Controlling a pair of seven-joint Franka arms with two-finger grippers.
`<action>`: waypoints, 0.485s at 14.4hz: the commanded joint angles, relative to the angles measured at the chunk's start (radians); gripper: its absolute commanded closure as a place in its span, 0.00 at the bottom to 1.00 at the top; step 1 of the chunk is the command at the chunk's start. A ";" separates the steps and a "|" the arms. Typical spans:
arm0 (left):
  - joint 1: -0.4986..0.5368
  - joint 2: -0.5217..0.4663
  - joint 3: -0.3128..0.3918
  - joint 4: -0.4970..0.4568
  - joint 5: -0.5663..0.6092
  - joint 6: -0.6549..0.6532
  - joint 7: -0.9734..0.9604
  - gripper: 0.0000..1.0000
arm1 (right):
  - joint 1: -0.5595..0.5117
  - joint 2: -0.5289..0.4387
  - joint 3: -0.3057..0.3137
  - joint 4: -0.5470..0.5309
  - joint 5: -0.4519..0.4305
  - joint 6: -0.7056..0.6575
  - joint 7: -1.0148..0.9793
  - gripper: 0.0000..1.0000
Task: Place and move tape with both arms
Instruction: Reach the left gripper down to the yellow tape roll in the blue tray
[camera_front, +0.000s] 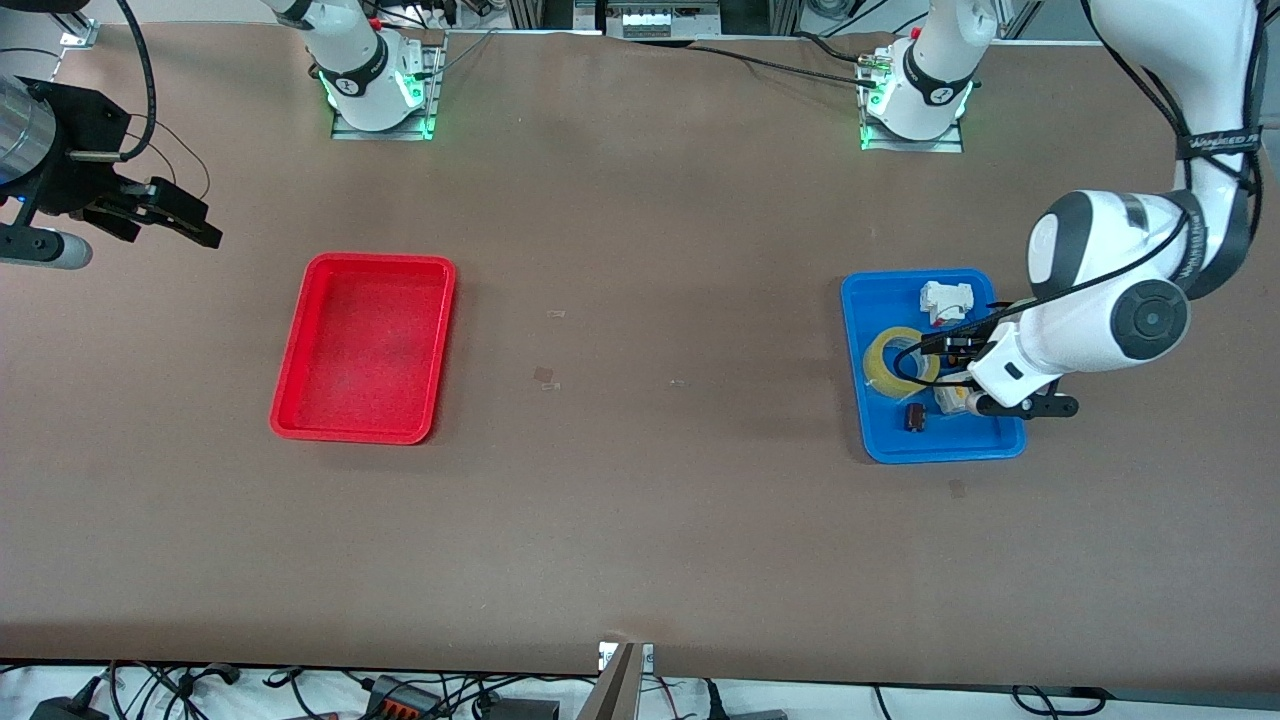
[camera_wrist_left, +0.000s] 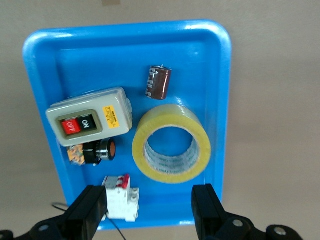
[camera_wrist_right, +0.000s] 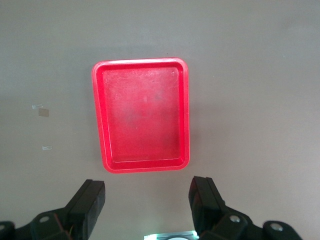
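The tape, a yellow-tan ring, lies flat in the blue tray toward the left arm's end of the table. In the left wrist view the tape lies in the blue tray, beside a grey switch box. My left gripper hangs over the blue tray, open and empty, clear of the tape. My right gripper is up high at the right arm's end of the table, open and empty, looking down on the red tray.
The blue tray also holds a white breaker, a brown capacitor and a black push button. The red tray holds nothing. Small tape scraps lie mid-table.
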 joint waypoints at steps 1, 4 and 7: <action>0.005 -0.018 -0.001 -0.120 -0.008 0.135 0.018 0.00 | -0.007 -0.003 0.003 0.006 0.010 0.002 -0.018 0.01; 0.003 0.039 -0.001 -0.136 -0.008 0.183 0.008 0.00 | -0.007 -0.005 0.003 0.006 0.007 0.002 -0.018 0.01; 0.000 0.076 -0.001 -0.136 -0.008 0.203 0.007 0.00 | -0.007 -0.005 0.003 0.006 0.008 0.002 -0.018 0.01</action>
